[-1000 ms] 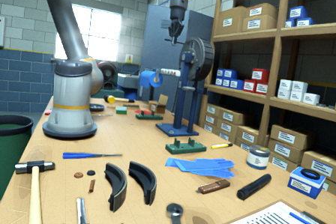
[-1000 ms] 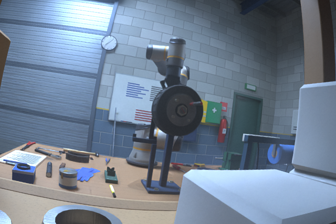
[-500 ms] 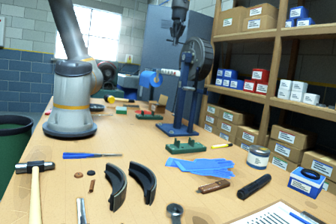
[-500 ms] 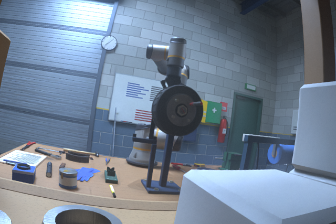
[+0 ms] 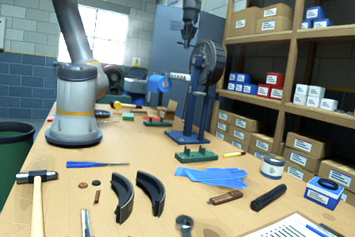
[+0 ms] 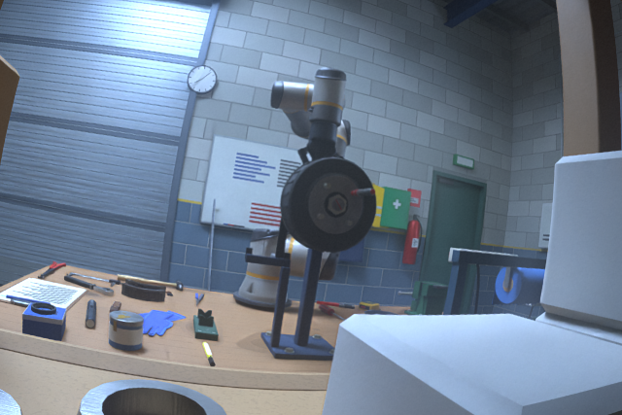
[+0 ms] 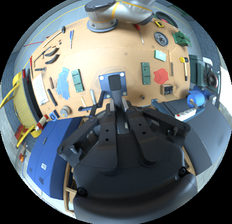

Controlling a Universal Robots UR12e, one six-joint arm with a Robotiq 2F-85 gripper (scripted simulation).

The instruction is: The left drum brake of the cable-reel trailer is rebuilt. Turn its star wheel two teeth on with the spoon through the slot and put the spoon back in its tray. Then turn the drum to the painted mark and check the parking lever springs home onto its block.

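My gripper (image 5: 188,42) hangs point-down just above and behind the top of the brake drum (image 5: 208,62), closed on the thin dark spoon (image 7: 119,115), whose shaft runs down between the fingers toward the drum's back. The dark drum (image 6: 328,203) stands on a blue stand (image 5: 193,101) bolted to the bench, with a red painted mark (image 6: 361,191) at its right on the hub face. The green spoon tray (image 5: 196,155) sits on the bench in front of the stand, with nothing in it. The star wheel, slot and parking lever are hidden from me.
The shelving unit (image 5: 293,69) with boxes stands right of the drum. The arm's base (image 5: 75,105) is at the left of the bench. Blue gloves (image 5: 216,176), brake shoes (image 5: 136,192), a hammer (image 5: 36,192), a tin (image 5: 272,165) and a second green tray (image 5: 157,121) lie on the bench.
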